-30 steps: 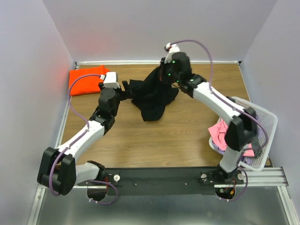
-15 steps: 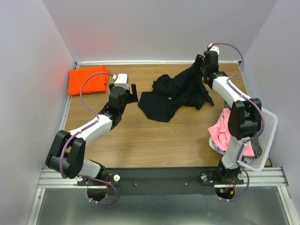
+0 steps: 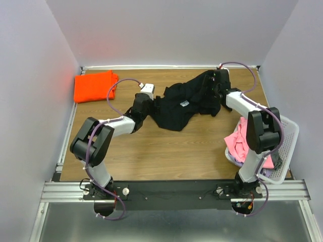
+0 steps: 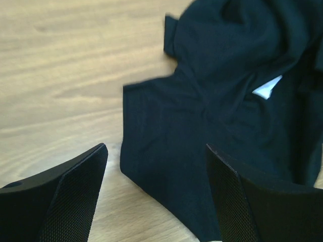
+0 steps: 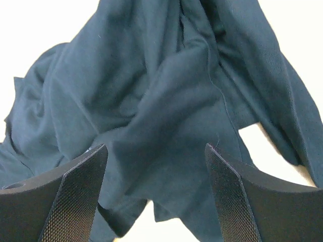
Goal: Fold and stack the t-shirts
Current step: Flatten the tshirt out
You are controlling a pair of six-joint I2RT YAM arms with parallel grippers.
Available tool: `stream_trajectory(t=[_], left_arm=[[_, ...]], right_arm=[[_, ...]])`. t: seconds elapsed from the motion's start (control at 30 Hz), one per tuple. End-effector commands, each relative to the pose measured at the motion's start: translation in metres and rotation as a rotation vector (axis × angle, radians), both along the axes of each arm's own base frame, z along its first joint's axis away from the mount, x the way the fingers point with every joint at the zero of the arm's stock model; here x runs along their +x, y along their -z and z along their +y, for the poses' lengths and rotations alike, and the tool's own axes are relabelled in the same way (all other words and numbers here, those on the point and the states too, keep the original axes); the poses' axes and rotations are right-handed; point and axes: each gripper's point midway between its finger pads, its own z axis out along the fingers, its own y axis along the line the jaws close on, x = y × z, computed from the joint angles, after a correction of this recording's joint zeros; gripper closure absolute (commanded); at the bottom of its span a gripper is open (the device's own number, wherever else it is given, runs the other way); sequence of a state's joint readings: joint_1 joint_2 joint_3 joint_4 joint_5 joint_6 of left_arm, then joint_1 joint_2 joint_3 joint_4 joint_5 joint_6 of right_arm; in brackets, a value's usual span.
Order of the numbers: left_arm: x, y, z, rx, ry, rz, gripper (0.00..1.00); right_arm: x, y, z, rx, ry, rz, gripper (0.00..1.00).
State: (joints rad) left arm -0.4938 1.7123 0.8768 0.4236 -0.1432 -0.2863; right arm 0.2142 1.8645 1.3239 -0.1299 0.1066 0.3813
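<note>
A large black t-shirt (image 3: 184, 106) lies crumpled and partly spread at the back middle of the table. My left gripper (image 3: 155, 102) is open at its left edge; in the left wrist view the shirt's hem (image 4: 166, 166) lies between and below the fingers (image 4: 75, 191), not gripped. My right gripper (image 3: 211, 86) is open just above the shirt's right part, with rumpled black cloth (image 5: 166, 116) under its jaws. An orange t-shirt (image 3: 93, 85) lies folded at the back left. A pink t-shirt (image 3: 241, 141) hangs out of the basket, with grey-purple cloth (image 3: 231, 157) under it.
A white lattice basket (image 3: 286, 138) stands at the table's right edge, beside the right arm. Bare wood table (image 3: 166, 151) shows in front of the black shirt. White walls close the back and both sides.
My right gripper carried the black shirt right and back, then opened and let it drop onto the table. My left arm swung right to the shirt's left edge.
</note>
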Motion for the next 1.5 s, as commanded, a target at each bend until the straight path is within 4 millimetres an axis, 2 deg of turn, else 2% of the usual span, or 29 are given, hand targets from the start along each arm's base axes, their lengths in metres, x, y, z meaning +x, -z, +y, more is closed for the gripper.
stream_trajectory(t=[0.0, 0.17, 0.33, 0.53, 0.7, 0.83, 0.93, 1.07, 1.1, 1.13, 1.2, 1.3, 1.33, 1.4, 1.43, 1.47], left_arm=[[0.006, 0.006, 0.002, -0.008, -0.045, 0.017, 0.16], [0.007, 0.019, 0.006, 0.015, -0.072, 0.056, 0.15], [0.007, 0.041, 0.002, 0.034, -0.055, 0.115, 0.13], [0.004, 0.05, 0.013, 0.078, -0.104, 0.15, 0.13], [-0.001, 0.058, 0.0, 0.045, -0.043, 0.187, 0.16], [-0.005, 0.067, -0.015, 0.009, 0.023, 0.219, 0.23], [-0.009, 0.069, -0.023, -0.022, 0.058, 0.225, 0.31], [-0.011, 0.072, -0.026, -0.03, 0.078, 0.232, 0.56], [-0.012, 0.072, -0.027, -0.032, 0.085, 0.232, 0.7], [-0.012, 0.073, -0.027, -0.031, 0.087, 0.232, 0.81], [-0.011, 0.069, -0.025, -0.029, 0.076, 0.22, 1.0], [-0.004, 0.044, -0.015, 0.011, 0.049, 0.161, 1.0], [0.003, 0.021, -0.012, 0.028, 0.044, 0.108, 1.0], [0.009, 0.003, 0.005, 0.099, -0.018, 0.075, 1.0], [0.016, -0.023, 0.011, 0.109, -0.048, 0.024, 1.0], [0.022, -0.034, 0.028, 0.173, -0.107, -0.008, 1.0]], right_arm=[[-0.008, -0.016, -0.002, 0.009, 0.012, -0.032, 0.16], [-0.006, -0.014, 0.006, 0.028, -0.026, -0.026, 0.16], [-0.003, 0.004, 0.015, 0.043, -0.054, 0.012, 0.16], [-0.002, 0.002, 0.015, 0.043, -0.056, 0.006, 0.16], [-0.001, 0.004, 0.017, 0.048, -0.063, 0.012, 0.16], [-0.001, 0.004, 0.017, 0.05, -0.064, 0.011, 0.16], [-0.001, 0.002, 0.017, 0.051, -0.065, 0.006, 0.16], [-0.001, 0.004, 0.017, 0.048, -0.063, 0.009, 0.16], [-0.001, 0.004, 0.016, 0.047, -0.062, 0.01, 0.16], [-0.001, 0.004, 0.017, 0.049, -0.064, 0.009, 0.16], [-0.002, 0.002, 0.017, 0.05, -0.066, 0.006, 0.16], [-0.003, -0.004, 0.018, 0.052, -0.074, -0.006, 0.16], [-0.005, -0.004, 0.018, 0.051, -0.077, -0.006, 0.16], [-0.006, -0.011, 0.019, 0.049, -0.079, -0.022, 0.16], [-0.006, -0.014, 0.019, 0.048, -0.081, -0.028, 0.16], [-0.007, -0.013, 0.02, 0.048, -0.082, -0.026, 0.16]])
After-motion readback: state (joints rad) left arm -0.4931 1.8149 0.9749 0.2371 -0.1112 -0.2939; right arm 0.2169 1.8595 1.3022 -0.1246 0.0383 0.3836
